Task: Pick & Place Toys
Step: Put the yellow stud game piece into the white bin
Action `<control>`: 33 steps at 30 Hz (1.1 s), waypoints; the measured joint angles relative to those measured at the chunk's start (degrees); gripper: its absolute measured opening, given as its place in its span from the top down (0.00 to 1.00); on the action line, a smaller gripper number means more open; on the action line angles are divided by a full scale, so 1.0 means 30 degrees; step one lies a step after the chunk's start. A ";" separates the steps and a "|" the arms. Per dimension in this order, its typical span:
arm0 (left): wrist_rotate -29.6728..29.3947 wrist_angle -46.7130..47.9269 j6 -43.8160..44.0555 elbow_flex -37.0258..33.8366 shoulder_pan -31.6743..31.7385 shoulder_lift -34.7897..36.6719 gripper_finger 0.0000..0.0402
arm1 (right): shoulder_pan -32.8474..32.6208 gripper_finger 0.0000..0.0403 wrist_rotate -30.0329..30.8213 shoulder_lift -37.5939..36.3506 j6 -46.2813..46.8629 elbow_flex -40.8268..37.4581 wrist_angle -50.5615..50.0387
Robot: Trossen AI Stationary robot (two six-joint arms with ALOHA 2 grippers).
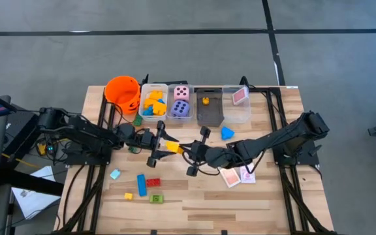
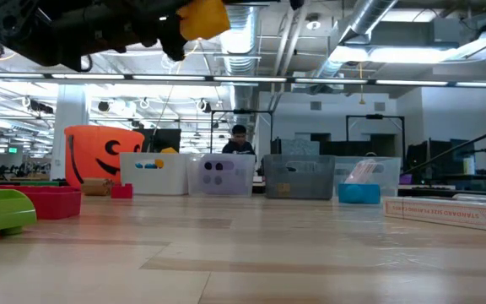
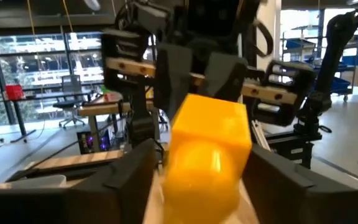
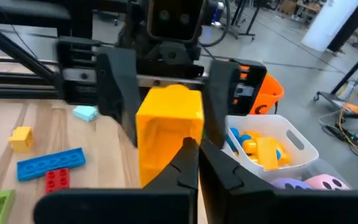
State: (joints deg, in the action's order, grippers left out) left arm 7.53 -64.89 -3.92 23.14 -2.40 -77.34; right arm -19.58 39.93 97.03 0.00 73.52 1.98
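yellow block (image 1: 172, 147) sat between both pincers above the bench; left pincer (image 1: 164, 145) was closing around it; right pincer (image 1: 189, 151), pinched shut, should then let go and back away slowly

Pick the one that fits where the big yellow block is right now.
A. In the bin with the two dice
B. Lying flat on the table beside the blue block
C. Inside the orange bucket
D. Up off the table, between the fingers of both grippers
D: the yellow block sits up in the air between the left gripper and the right gripper, whose shut fingertips meet its lower edge.
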 joint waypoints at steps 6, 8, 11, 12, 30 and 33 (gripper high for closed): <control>0.0154 0.0289 -0.0023 0.0443 -0.0014 0.0020 0.68 | 0.0213 0.97 0.0052 -0.0044 0.0003 0.0022 -0.0005; 0.0052 0.0298 -0.0028 0.0443 0.0001 0.0065 0.68 | 0.0213 0.96 0.0054 -0.0052 0.0003 0.0029 0.0000; -0.0061 0.0302 -0.0031 0.0450 0.0045 0.0066 0.68 | 0.0208 0.96 0.0109 -0.0058 -0.0004 0.0029 -0.0017; -0.0098 0.0310 -0.0032 0.0450 0.0053 0.0065 0.68 | 0.0197 0.96 0.0140 -0.0058 -0.0008 0.0029 -0.0019; -0.3832 0.5840 -0.2581 0.0432 0.1025 0.0943 0.68 | -0.0406 0.83 0.2121 -0.0066 -0.0196 0.0056 -0.0516; -0.5794 0.8764 -0.2596 0.0427 0.1395 0.1813 0.68 | -0.0477 0.83 0.2277 -0.0039 -0.0201 0.0039 -0.0633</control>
State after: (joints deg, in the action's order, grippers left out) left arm -9.85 -38.60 -11.71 24.42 1.79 -71.90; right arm -21.01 46.77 96.92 -0.60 73.63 0.08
